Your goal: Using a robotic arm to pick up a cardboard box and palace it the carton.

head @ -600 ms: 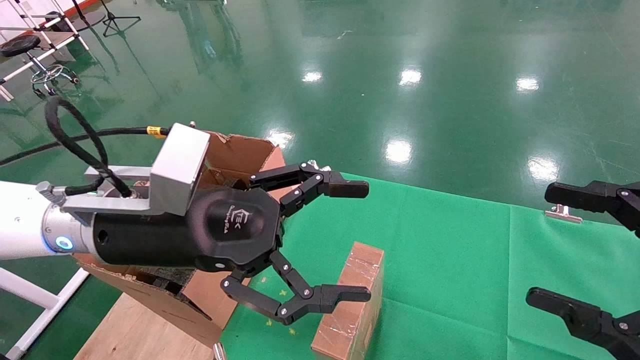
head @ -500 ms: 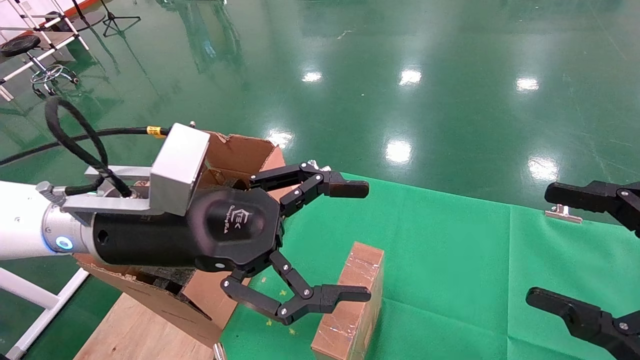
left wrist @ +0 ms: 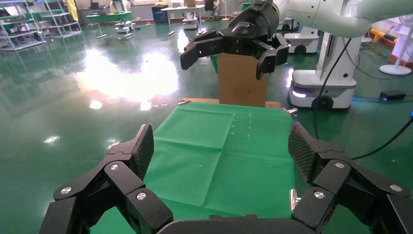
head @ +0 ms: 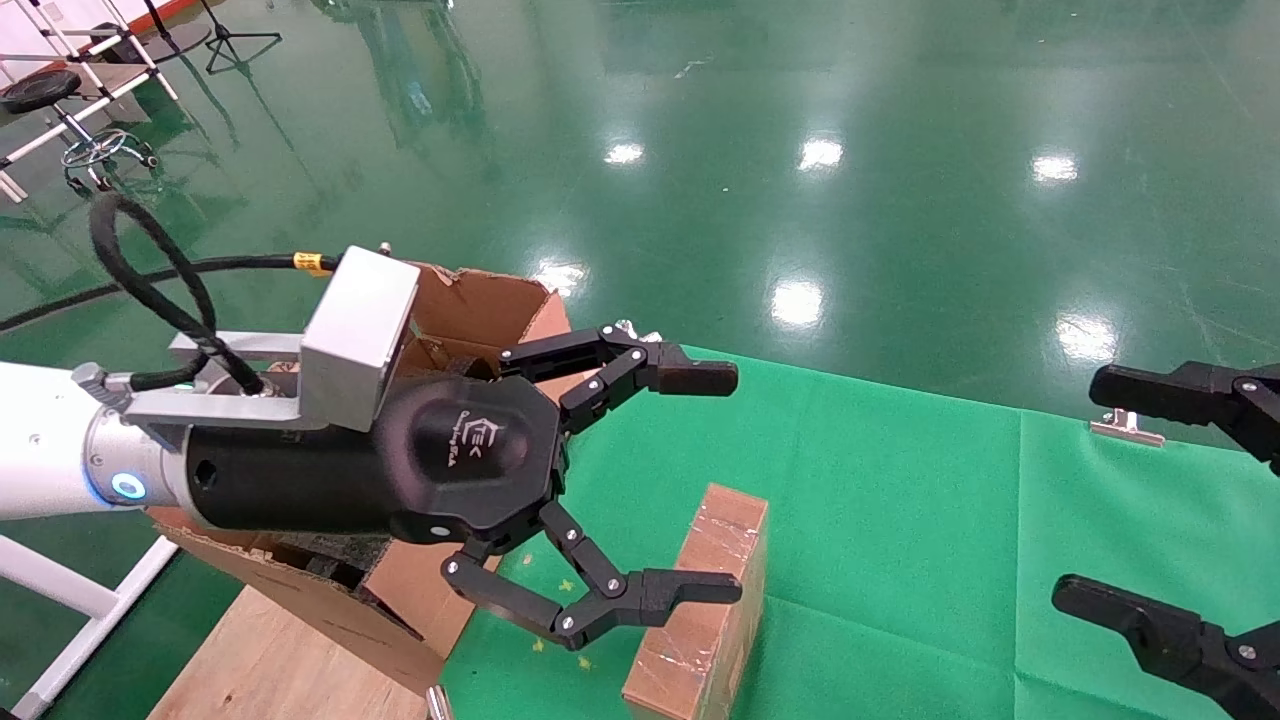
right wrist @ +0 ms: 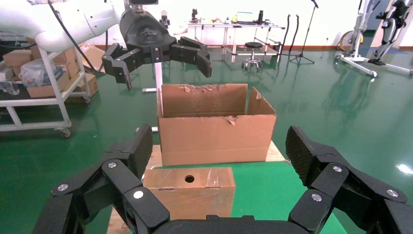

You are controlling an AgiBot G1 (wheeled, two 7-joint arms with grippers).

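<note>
The small taped cardboard box [head: 705,610] stands on edge on the green cloth near the table's front. Its round hole faces the right wrist view [right wrist: 187,192]. The torn-rimmed carton [head: 480,305] stands at the table's left end, partly hidden behind the white robotic arm; it also shows in the right wrist view [right wrist: 214,131]. My left gripper [head: 715,483] is open and empty, above and just left of the box. Its wrist view [left wrist: 221,146] shows only cloth between the jaws. My right gripper [head: 1105,495] is open and empty at the right edge, facing the box [right wrist: 220,144].
The green cloth [head: 900,470] covers the table, with a metal clip [head: 1125,428] at its far right edge. A wooden board [head: 270,670] lies under the carton. An upright brown box [left wrist: 242,85] and another robot's base [left wrist: 319,90] stand beyond the right end.
</note>
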